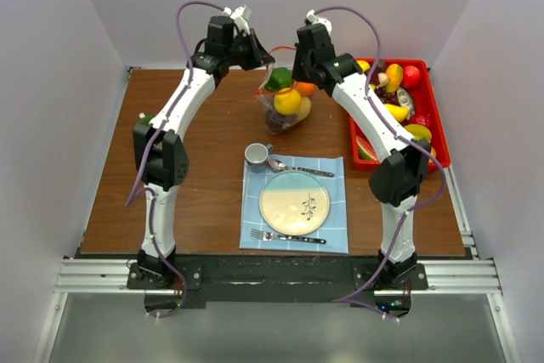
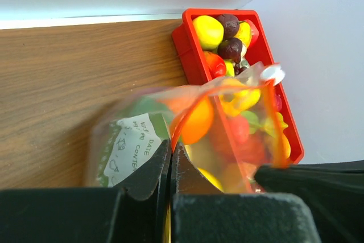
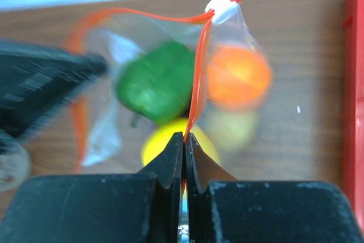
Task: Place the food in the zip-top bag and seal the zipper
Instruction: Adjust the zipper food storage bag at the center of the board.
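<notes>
The zip-top bag [image 1: 285,110] is thin, clear and crinkly. It stands mouth-up at the far middle of the bench [image 1: 195,176], between the two arms. Its zipper [image 3: 199,66] is a narrow orange-red strip that runs roughly left to right across the mouth and sags open in a loop, with a small white slider [image 3: 222,7] at one end.

Food shows through the film as smooth, glossy, rounded lumps: a green piece [image 3: 153,81], an orange one [image 3: 239,75] and a yellow one [image 3: 162,140] lower down. A white printed label [image 2: 128,143] lies on the bag's left face.

The left claw [image 2: 171,155] is closed, its dark wedge-shaped tips pinching the zipper at the left end of the mouth. The right claw [image 3: 185,140] is also closed tight on the strip.

Bare brown wood lies open to the left of the bag. A rigid red tray [image 2: 185,49] heaped with more glossy toy food sits apart on the right, against the bench's edge. Nearer, a blue placemat [image 1: 336,235] carries a round pale plate [image 1: 280,210], a cup [image 1: 257,154], a spoon [image 1: 293,167] and a fork [image 1: 289,236].
</notes>
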Controlling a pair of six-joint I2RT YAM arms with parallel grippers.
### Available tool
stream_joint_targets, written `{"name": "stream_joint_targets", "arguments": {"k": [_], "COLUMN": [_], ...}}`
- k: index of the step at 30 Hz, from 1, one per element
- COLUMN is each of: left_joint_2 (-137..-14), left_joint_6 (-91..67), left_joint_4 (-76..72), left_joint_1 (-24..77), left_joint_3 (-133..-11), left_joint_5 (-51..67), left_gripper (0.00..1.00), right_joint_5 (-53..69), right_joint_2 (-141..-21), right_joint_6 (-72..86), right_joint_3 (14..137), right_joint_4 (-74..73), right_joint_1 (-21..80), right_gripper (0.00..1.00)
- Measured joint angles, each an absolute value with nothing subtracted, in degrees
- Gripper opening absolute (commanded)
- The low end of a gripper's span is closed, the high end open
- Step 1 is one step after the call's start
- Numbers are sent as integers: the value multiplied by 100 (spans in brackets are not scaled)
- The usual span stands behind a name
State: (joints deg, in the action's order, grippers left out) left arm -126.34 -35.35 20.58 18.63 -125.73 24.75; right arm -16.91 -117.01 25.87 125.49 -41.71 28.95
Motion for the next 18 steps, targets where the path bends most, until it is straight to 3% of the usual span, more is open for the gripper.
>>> {"name": "stream_joint_targets", "arguments": {"k": [5, 11, 14, 15, 17, 18], "left_joint_2": [-12632, -12632, -12632, -12634, -12639, -12641], "left_joint_6": [-3535, -3535, -3538, -3538, -3540, -3540], "left_joint_4": [2071, 2088, 2086, 2091, 2062, 2060], "left_joint_1": [1890, 1920, 1922, 1920, 1920, 1920], "left_joint_3": [-12573, -12573, -12571, -12571, -12529, -12503], "left_joint_5": [2412, 2397, 2399, 2399, 2408, 2410], "left_gripper": [0, 0, 0, 0, 0, 0], "right_joint_5": [-1636, -1658, -1658, -1653, -1638, -1636], "right_joint_2": [-11802, -11797, -11795, -11793, -11793, -11782], "right_joint_6": [2585, 2547, 2532, 2517, 2480, 2443], "right_joint_3": [13067, 12514, 12219, 12136, 11987, 11931], "right_joint_4": [-4300, -4309, -4327, -4327, -4331, -4333], "right_joint_1": [2891, 2880, 2827, 2803, 2729, 2689], "right_gripper": [0, 0, 13, 30, 47, 63]}}
